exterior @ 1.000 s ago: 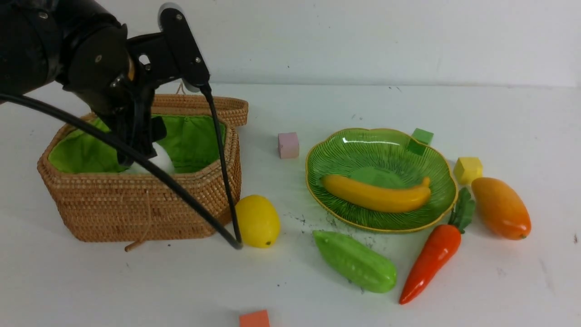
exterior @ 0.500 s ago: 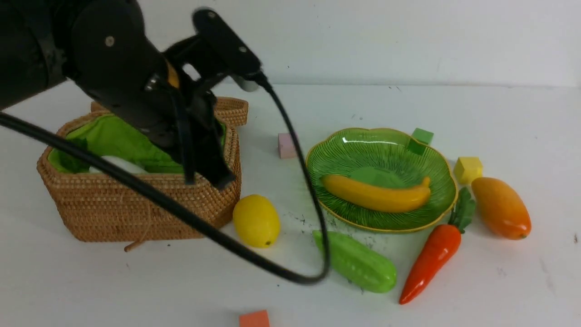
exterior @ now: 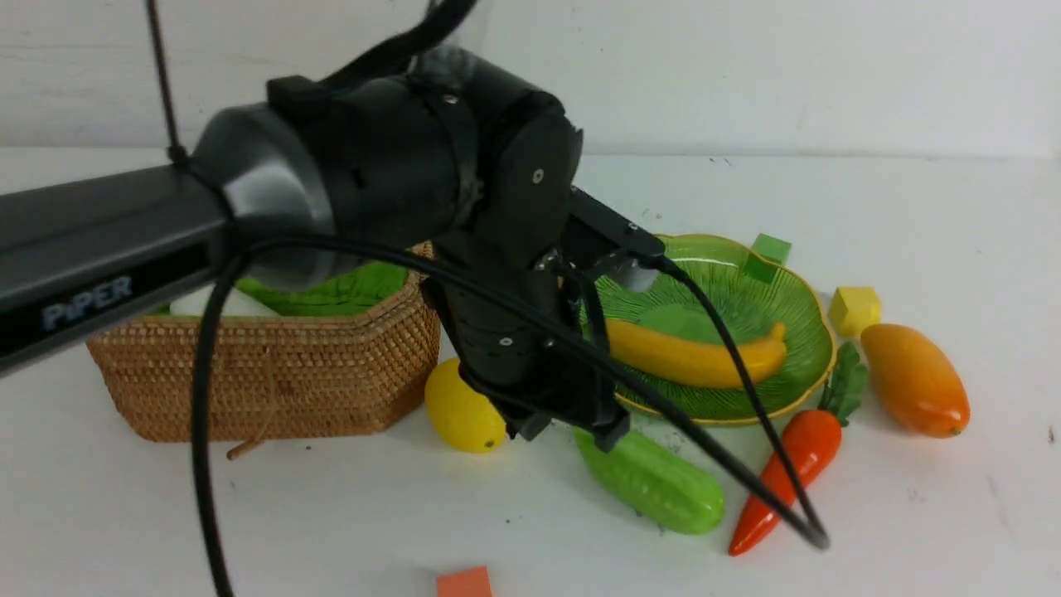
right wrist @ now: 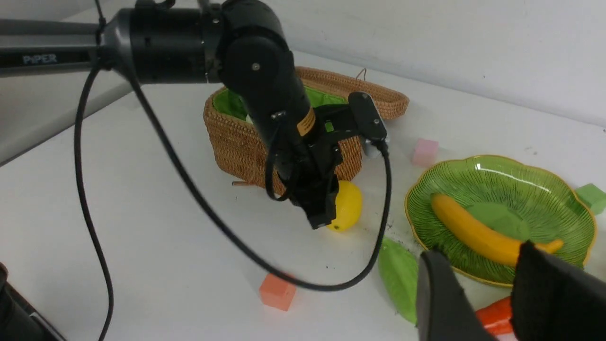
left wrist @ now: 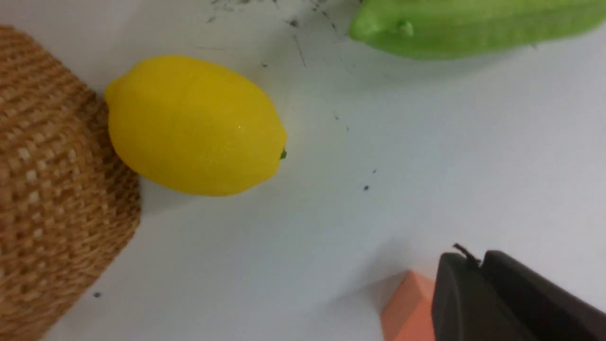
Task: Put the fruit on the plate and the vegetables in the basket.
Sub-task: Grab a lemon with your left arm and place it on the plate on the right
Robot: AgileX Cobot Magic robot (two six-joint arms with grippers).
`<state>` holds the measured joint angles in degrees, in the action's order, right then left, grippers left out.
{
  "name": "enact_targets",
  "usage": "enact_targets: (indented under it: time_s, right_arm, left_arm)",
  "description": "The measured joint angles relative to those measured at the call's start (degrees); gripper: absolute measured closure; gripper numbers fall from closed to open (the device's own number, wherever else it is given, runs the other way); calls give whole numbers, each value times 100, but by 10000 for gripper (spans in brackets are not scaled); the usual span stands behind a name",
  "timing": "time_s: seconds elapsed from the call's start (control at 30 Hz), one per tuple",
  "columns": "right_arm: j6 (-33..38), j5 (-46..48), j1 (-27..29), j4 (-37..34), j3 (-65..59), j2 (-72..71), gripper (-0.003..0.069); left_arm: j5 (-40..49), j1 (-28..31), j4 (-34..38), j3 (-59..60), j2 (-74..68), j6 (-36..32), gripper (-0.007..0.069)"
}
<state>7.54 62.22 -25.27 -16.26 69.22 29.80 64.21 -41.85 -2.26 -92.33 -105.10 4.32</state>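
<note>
A white table seen from the robot's side, with 12 o'clock as the far edge.

At 9 o'clock stands an open woven basket (exterior: 273, 373) with a green lining. A white radish (exterior: 224, 304) lies inside, mostly hidden by the thick black left arm (exterior: 108, 249), which reaches across in front. A yellow lemon (exterior: 460, 410) sits on the table at the basket's 4 o'clock, right up against its wall.

Just right of the lemon, the left gripper (exterior: 572, 427) hangs pointing down at the table between the lemon and a green gourd (exterior: 651, 481). Its jaws are drawn almost together, with nothing in them. The gourd lies on the table at 6 o'clock of the plate. An orange cube (exterior: 464, 583) rests at the nearest edge, at 6 o'clock.

Right of centre is a green plate (exterior: 808, 365) with a yellow rim. A yellow banana (exterior: 696, 356) lies across it. A pink cube (right wrist: 425, 151) sits between basket and plate. A green cube (exterior: 771, 247) sits behind the rim at the plate's 1 o'clock, and a yellow cube (exterior: 854, 308) at its 3 o'clock.

An orange carrot (exterior: 787, 473) lies on the table at the plate's 5 o'clock, its leaves just beside the rim and its tip pointing to 7 o'clock. A black cable (exterior: 746, 390) crosses it. An orange-yellow mango (exterior: 916, 380) lies farthest right, at the plate's 4 o'clock.

The right gripper (right wrist: 492, 293), seen only from its own camera, stands apart from everything with its jaws parted and empty.
</note>
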Motion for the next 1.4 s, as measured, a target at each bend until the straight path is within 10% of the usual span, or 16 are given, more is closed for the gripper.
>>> enact_targets:
  time_s: [0.33,0.77,1.17,1.4]
  right_arm:
    - [0,165,0,295,0,0,423]
    - [0,229,0,510,0,0,423]
    - [0,257,0,525,0,-5,423]
    - [0,264,0,525,0,-5,422]
  left_arm:
    - [394,-7,-236,-145,-451,1968,123]
    - [348,-32,-338,-33,-427,2564,261]
    - [-264,533,-685,-29,-876,3440,19]
    - [-530,550,-1168,-29,-1056,3811,8]
